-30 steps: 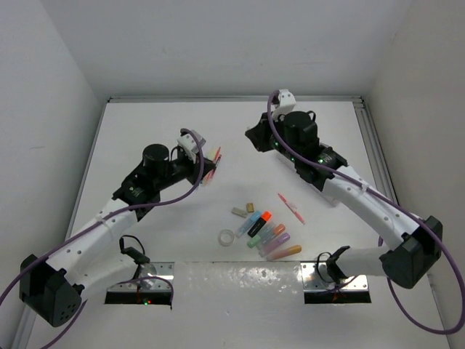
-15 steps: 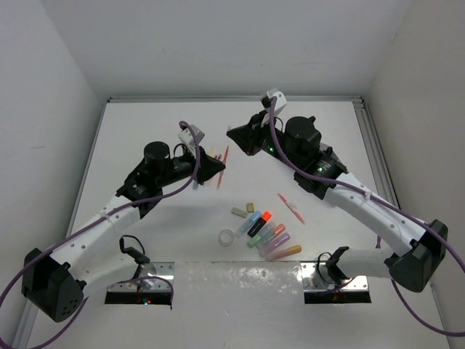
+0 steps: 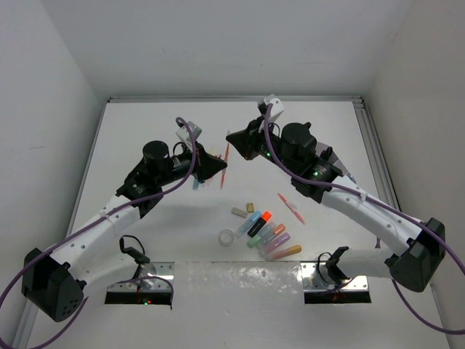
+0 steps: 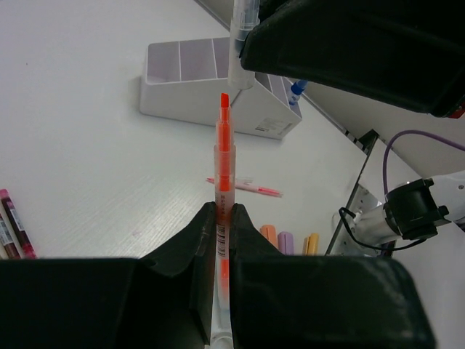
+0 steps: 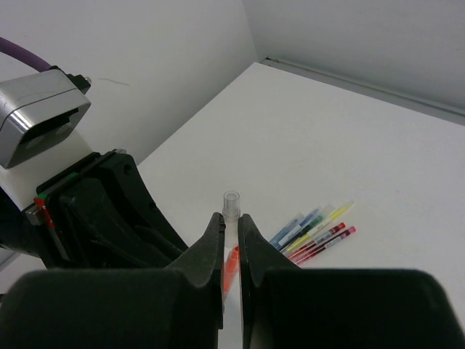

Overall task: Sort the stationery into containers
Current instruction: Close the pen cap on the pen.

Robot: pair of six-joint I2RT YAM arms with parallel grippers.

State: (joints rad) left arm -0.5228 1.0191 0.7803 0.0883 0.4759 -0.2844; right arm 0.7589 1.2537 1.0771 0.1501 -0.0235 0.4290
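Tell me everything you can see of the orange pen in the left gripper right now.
The orange pen is slim, with a clear plastic barrel over an orange core and a printed barcode strip low on the barrel. Its orange tip is bare and points away from the left gripper, whose fingers are clamped on the lower barrel and hold the pen in the air above the table. Just past the tip is a clear cap, pinched by the right gripper. The tip appears close to the cap but not inside it.

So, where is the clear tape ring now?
In the top view, the tape ring lies just left of the row of highlighters, below the beige eraser in the picture.
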